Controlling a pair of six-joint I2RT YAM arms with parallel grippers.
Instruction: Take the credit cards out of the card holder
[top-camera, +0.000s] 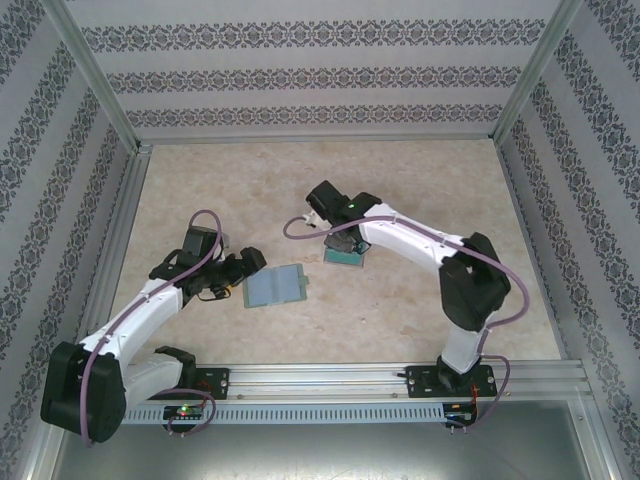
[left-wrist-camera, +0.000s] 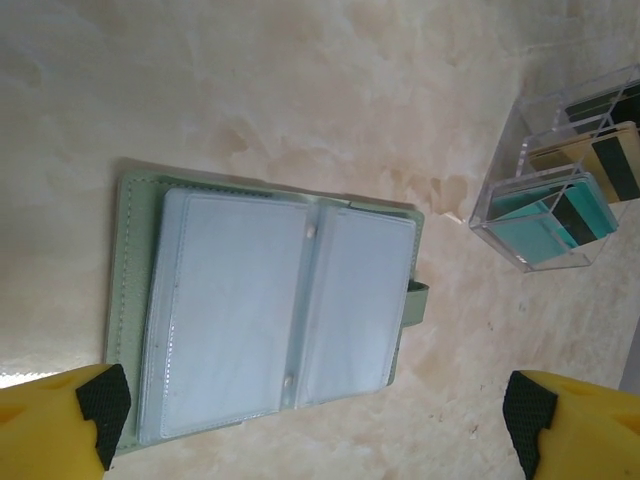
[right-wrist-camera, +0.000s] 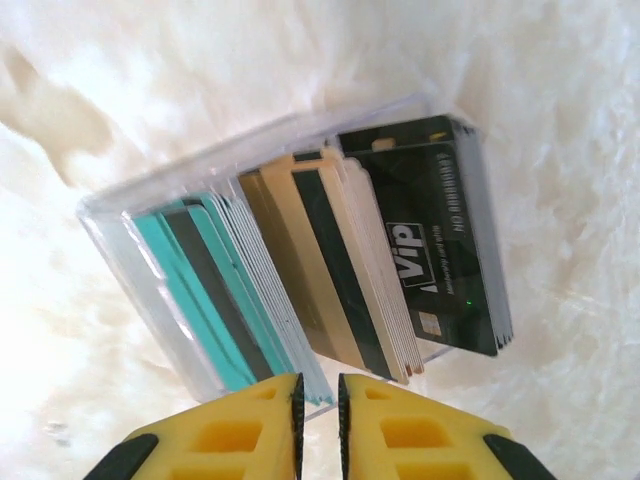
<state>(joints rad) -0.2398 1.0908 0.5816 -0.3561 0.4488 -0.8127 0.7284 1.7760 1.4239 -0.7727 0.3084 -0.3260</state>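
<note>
Fingers on the left gripper (left-wrist-camera: 320, 440) spread wide, the card holder (left-wrist-camera: 265, 310) lying open between them, looks empty; right gripper (right-wrist-camera: 320, 415) nearly shut just above the credit cards (right-wrist-camera: 330, 260), already racked in a clear box (right-wrist-camera: 110, 235); basically done.

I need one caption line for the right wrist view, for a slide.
Nearly closed yellow jaws of the right gripper above a clear box holding teal, gold and black VIP cards.

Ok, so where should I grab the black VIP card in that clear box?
Pinch the black card by its exposed top edge, coming down from above with one finger on each flat face. It stands on edge in an end compartment of the clear box, whose walls probably block a sideways approach.
</note>
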